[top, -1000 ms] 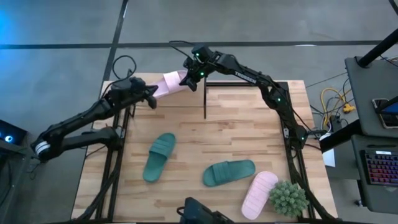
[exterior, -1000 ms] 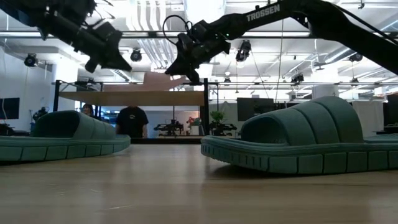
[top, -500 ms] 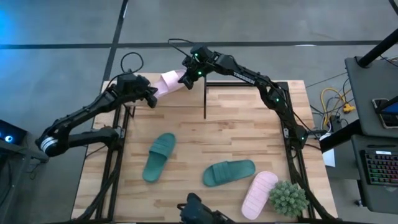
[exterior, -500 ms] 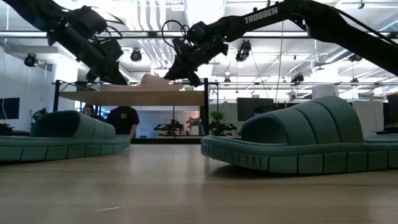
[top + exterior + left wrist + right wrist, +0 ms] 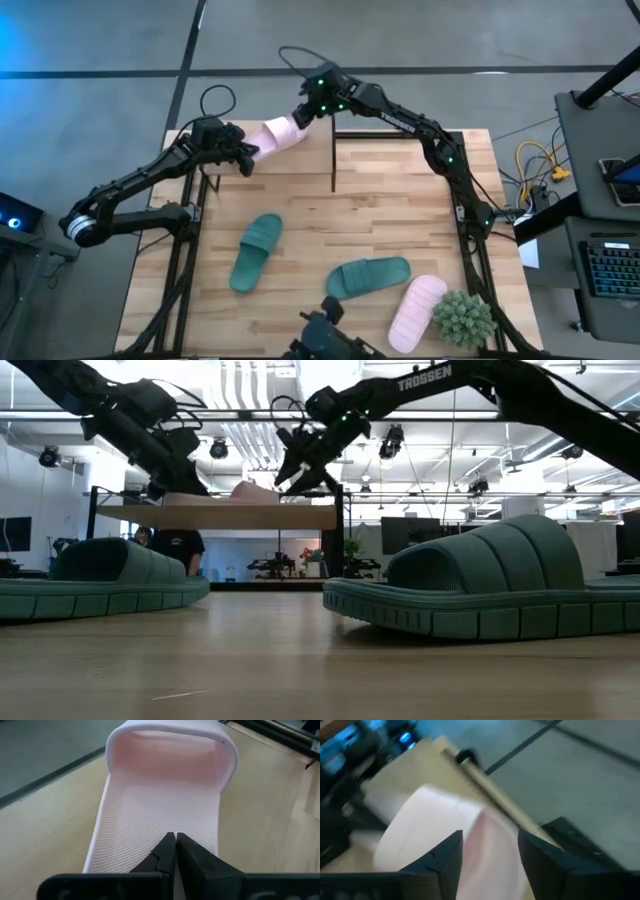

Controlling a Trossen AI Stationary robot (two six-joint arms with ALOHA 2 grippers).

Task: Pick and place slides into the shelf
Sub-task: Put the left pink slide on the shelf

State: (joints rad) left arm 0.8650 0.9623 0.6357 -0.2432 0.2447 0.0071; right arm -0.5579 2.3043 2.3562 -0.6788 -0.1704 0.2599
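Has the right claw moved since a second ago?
Yes. In the high view the right claw has shifted slightly toward the table's far edge, relative to the shelf's black post, and now stands open above the pink slide on the shelf.

From above, I can see the shelf plank apart from the tabletop; its wood looks plainer. The left pincer covers the pink slide's heel end, so I can't see where the tips meet it. In my left wrist view the heel runs off the frame's edge behind the fingers. The right wrist view is motion-blurred, so I can't tell whether those fingers touch the slide. At table level, the near green slides are cut off at both sides.
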